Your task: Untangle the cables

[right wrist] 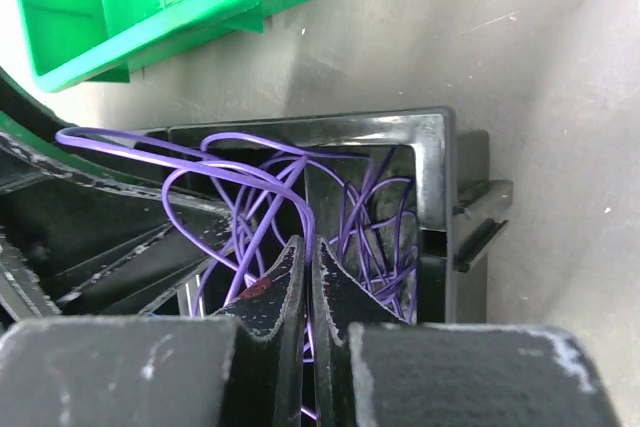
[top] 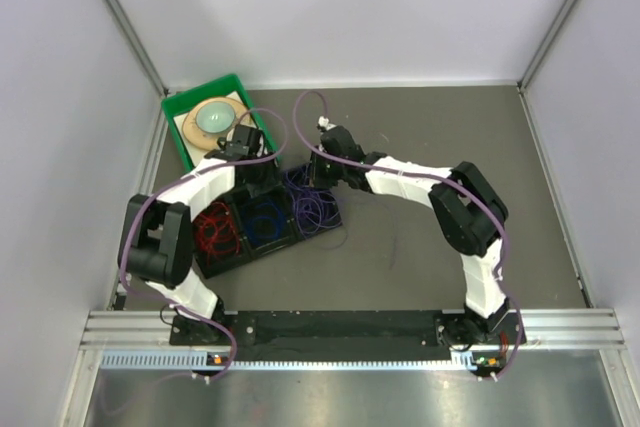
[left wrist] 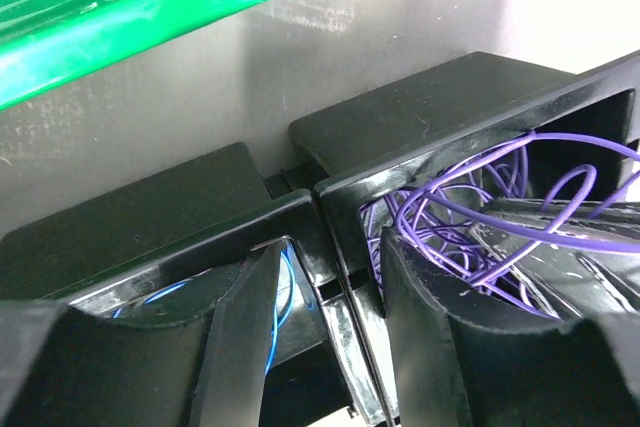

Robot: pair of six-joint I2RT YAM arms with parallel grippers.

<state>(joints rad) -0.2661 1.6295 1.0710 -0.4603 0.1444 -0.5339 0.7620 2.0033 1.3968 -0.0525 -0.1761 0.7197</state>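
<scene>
The cables [top: 262,228] were thin wiry stuff, sorted by colour into a row of black bins [top: 243,259] on the bench [top: 420,247]. The red cables [top: 215,230] were in the left bin, the blue cables [top: 265,219] in the middle one and the purple cables [top: 312,209] on the right. Each bunch was a loose scribble of loops.

Only the overhead shot showed the red bunch and the whole layout, plus the green tray [top: 172,127] behind the bins with a bowl [top: 213,117] sitting in it.

The left wrist cam got in close. The left claw [left wrist: 335,247] had its fingers apart, straddling the walls where the blue and purple bins met, with one finger down in each bin. I couldn't tell if either finger touched a wall.

The right wrist cam showed the right claw [right wrist: 305,247] pressed together right in the middle of the purple tangle. There was a sliver of purple in the slit between its fingers — couldn't tell whether a strand was actually pinched there.
</scene>
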